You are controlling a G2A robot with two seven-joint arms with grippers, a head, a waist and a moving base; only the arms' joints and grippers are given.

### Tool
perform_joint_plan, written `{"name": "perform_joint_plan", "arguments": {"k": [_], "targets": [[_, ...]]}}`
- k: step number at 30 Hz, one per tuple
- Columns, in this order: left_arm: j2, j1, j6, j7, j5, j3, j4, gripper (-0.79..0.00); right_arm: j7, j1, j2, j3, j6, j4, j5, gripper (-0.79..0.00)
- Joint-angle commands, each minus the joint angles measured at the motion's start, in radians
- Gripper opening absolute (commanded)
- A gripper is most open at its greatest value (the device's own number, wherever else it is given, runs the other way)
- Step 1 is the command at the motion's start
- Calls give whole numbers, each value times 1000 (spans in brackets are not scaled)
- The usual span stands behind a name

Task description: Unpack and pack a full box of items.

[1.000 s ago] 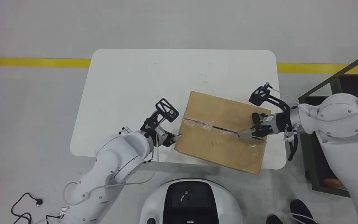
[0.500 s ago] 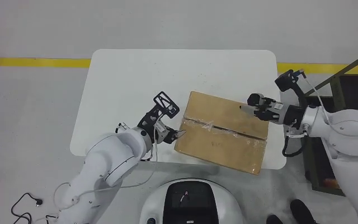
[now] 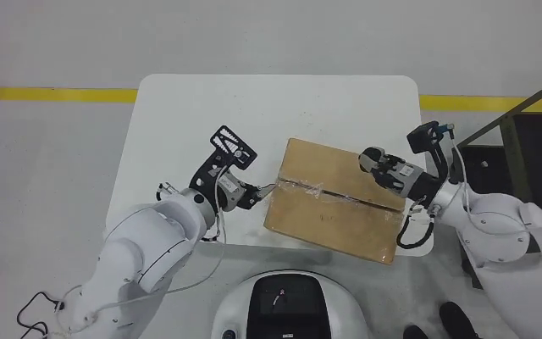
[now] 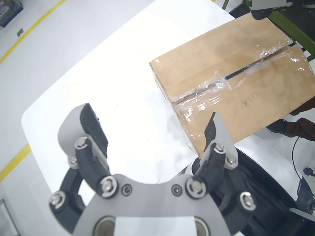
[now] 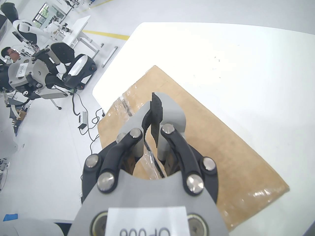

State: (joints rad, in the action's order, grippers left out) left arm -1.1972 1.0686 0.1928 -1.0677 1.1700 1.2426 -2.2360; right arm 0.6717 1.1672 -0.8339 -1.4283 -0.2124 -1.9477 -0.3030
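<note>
White rounded table, one, fills the middle of the top view. A yellow floor line runs across behind it at upper left and upper right.

One brown cardboard box lies flat on the table at right of centre in the top view. It is turned at a slant, and its lower-right corner sits at the table's near edge. The flaps are down and a dark slit shows along the centre seam.

Two grippers. The left gripper is just left of the box's short end, with its jaws spread wide and nothing between them. One black ribbed fingertip is close to the box's near corner; whether it touches cannot be told. The right gripper is over the box's upper-right part, above the seam end. Its pads are pressed together and nothing visible is pinched.

One strip of clear tape runs along the seam, crumpled and lifted near the middle.

Writing: one small dark handwritten mark on the box top beside the seam, and one white printed sticker on the right wrist plate.
</note>
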Motion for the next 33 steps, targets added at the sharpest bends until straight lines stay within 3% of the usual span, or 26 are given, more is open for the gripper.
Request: {"name": "perform_joint_plan", "arguments": {"k": [1,8,16,24,33], "targets": [[1,-1,-13,12,22,13,-13,0,0,0,0,0,0,0,0,-785],[4,6,-58,41,109,52,-47,0,-20,-15,-12,92,-61,-58,-48,-785],[4,7,-73,47,108,68,-59,0,-126,-114,-62,350,-56,-38,-199,-785],[4,7,-73,47,108,68,-59,0,-194,-196,-117,524,51,82,-300,-785],[4,7,-73,47,108,68,-59,0,-183,-159,-124,495,90,107,-298,-785]]}}
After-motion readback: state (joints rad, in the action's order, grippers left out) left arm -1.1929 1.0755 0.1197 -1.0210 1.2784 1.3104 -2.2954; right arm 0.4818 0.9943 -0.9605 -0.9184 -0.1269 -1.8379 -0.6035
